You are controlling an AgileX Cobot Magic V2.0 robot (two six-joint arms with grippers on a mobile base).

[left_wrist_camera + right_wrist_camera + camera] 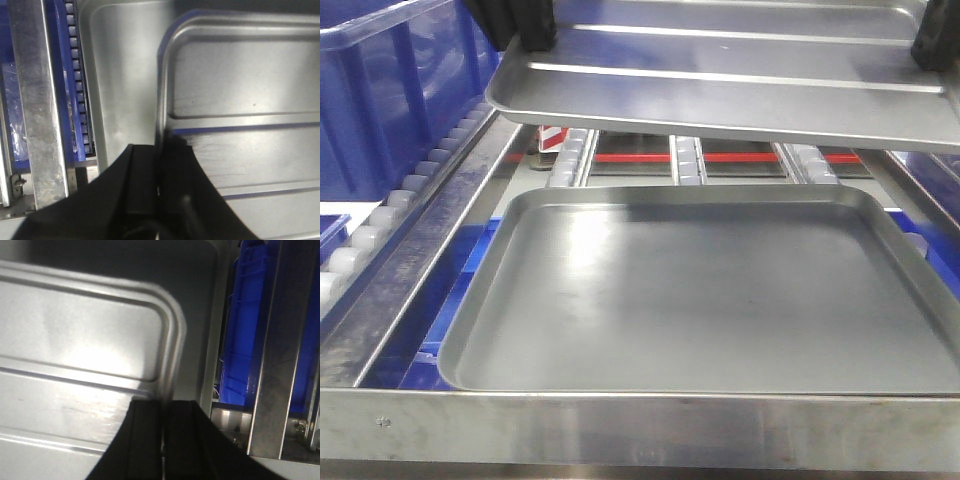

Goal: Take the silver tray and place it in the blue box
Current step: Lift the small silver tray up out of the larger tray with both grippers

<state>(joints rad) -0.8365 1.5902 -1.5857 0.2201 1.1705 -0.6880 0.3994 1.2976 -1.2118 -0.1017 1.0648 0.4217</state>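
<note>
The silver tray [720, 90], shiny with two long ridges in its floor, hangs in the air at the top of the front view, above a larger grey tray. My left gripper [535, 40] is shut on its left rim and my right gripper [932, 50] on its right rim. The left wrist view shows the black fingers [145, 175] clamped on the rim of the silver tray [240, 90]. In the right wrist view my gripper [164, 405] pinches the edge of the silver tray [75, 340]. The blue box [390, 90] stands at the upper left, beside the roller track.
A larger dull grey tray [700, 300] with a plain floor lies on the metal frame [620, 425] directly under the lifted one. White rollers [380, 215] run along the left rail. Blue plastic [245, 330] shows beyond the frame post on the right.
</note>
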